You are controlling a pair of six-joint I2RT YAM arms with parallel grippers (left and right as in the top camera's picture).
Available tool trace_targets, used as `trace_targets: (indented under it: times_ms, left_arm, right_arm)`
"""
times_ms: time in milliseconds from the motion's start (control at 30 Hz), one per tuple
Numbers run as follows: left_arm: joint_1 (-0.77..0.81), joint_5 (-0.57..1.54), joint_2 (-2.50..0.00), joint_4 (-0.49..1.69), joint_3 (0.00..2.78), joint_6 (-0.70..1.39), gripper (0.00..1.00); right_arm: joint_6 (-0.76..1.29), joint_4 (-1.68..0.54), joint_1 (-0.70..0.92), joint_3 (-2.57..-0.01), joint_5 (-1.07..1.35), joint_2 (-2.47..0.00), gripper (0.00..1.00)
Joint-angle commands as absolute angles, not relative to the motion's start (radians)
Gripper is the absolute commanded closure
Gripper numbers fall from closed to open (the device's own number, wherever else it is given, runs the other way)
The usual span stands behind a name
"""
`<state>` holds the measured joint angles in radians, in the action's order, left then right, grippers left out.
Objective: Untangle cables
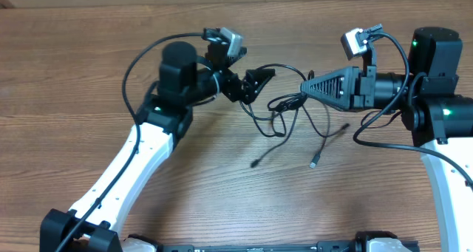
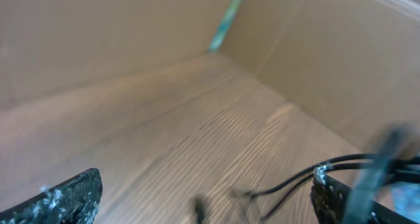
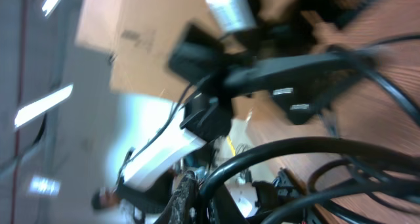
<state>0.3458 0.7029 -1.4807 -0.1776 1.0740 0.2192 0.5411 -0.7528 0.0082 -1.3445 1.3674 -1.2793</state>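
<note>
— What is under everything?

— A wood-grain counter (image 1: 89, 52). The white left arm (image 1: 140, 152) and the right arm (image 1: 443, 171) reach over it, and their tools face each other.

— How do the jaws stand?

— The left gripper (image 1: 260, 86) has its jaws spread wide, with nothing between them. In the left wrist view its fingers (image 2: 65, 198) sit at opposite edges of the picture. The right gripper (image 1: 304, 87) has its jaws pressed to a point and pinching the cables (image 1: 284, 104).

— Where do the cables lie?

— They bunch at the tip of the right jaws. One loop arches from there toward the open left jaws, and the other strands dangle in the air above the counter. The left wrist view shows strands (image 2: 289, 181) ending just beside one finger, but I cannot tell whether they touch.

— Anything smaller?

— Three plug ends (image 1: 314, 163) hang loose above the wood, well apart from either pair of jaws.
</note>
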Motion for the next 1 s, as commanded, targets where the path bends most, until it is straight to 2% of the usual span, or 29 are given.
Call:
trace_targets:
  times_ms: [0,233,467,600,667,700,733,967]
  left_arm:
    - [0.329,0.948,-1.420,-0.233,1.083,0.149,0.01]
    - [0.327,1.125,-1.401,-0.249,1.083,0.104,0.00]
    - [0.377,1.145,-1.402,-0.192,1.083,0.118,0.00]
    - [0.412,1.131,-1.402,-0.175,1.083,0.059,0.01]
    - [0.422,1.113,-1.402,-0.173,1.083,0.020,0.07]
    - [0.433,1.110,-1.402,-0.169,1.083,-0.020,0.15]
    - [0.439,1.106,-1.402,-0.165,1.083,-0.036,0.17]
    - [0.452,0.953,-1.402,-0.089,1.083,-0.102,0.17]
  right_arm:
    - [0.694,-0.760,0.011,-1.348,1.177,-1.273,0.96]
    - [0.866,-0.768,0.011,-1.348,0.989,-1.273,0.96]
    - [0.857,-0.767,0.011,-1.348,0.965,-1.273,0.96]
    - [0.840,-0.766,0.011,-1.348,0.991,-1.273,0.96]
    - [0.840,-0.764,0.011,-1.348,1.026,-1.273,0.96]
    - [0.837,-0.764,0.011,-1.348,1.054,-1.273,0.96]
    - [0.836,-0.764,0.011,-1.348,1.071,-1.273,0.96]
    - [0.775,-0.764,0.011,-1.348,1.159,-1.273,0.96]
